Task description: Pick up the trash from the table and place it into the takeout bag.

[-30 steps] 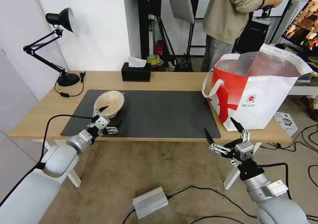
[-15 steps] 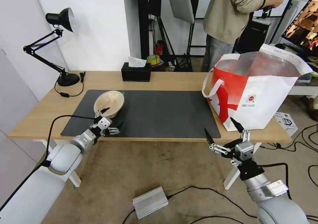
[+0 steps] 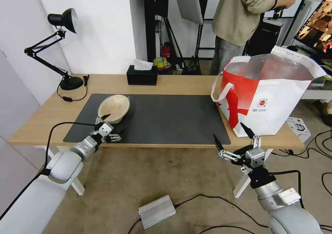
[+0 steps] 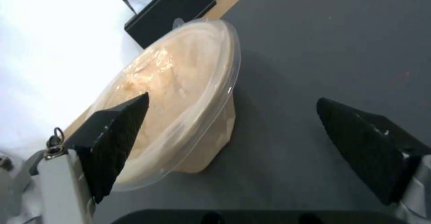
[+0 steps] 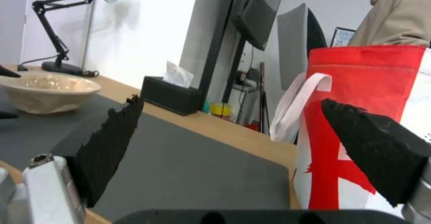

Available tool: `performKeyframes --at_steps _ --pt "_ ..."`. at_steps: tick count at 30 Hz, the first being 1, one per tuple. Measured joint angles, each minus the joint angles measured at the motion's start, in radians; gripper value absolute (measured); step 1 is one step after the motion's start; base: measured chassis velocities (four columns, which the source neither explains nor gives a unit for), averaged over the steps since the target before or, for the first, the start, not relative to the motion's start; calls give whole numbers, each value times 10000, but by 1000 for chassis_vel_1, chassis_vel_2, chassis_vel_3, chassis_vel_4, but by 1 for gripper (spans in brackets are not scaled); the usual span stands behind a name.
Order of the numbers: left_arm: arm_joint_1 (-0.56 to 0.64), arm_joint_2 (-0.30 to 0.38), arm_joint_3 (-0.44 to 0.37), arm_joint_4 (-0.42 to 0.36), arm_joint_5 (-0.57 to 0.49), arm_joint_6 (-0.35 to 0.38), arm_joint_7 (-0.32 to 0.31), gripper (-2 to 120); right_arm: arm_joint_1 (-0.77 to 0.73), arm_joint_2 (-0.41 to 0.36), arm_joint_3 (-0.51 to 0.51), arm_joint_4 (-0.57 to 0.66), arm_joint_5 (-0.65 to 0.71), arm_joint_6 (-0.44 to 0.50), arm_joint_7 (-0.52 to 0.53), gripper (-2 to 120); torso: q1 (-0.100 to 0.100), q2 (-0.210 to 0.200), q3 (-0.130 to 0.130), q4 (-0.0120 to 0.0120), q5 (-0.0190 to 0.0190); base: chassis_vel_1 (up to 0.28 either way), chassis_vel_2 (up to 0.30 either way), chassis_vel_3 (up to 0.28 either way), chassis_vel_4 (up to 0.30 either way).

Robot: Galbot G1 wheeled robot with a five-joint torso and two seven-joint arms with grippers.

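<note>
Since a second ago, the left gripper (image 3: pixel 111 126) has dropped slightly toward the mat, fingers apart, by the lidded bowl (image 3: pixel 113 108). Left wrist view: the bowl (image 4: pixel 179 99) sits beyond one fingertip (image 4: pixel 119 129). Right wrist view: the right gripper (image 5: pixel 233 150) is spread, the takeout bag (image 5: pixel 363 116) ahead.

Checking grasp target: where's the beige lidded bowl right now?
Head view: beige lidded bowl sits on the dark mat's far-left part, just beyond the open left gripper, black tissue box behind it.
</note>
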Motion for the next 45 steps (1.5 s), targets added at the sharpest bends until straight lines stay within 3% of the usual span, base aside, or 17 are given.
performKeyframes --at_steps 42,45 --pt "-1345 71 795 1241 3 -34 -13 100 0 0 0 0 0 0 0 100 1 -3 0 0 0 0 0 0 0" --pt "-1431 75 900 1266 6 -36 -215 91 0 0 0 0 0 0 0 100 1 -2 0 -1 0 0 0 0 0"
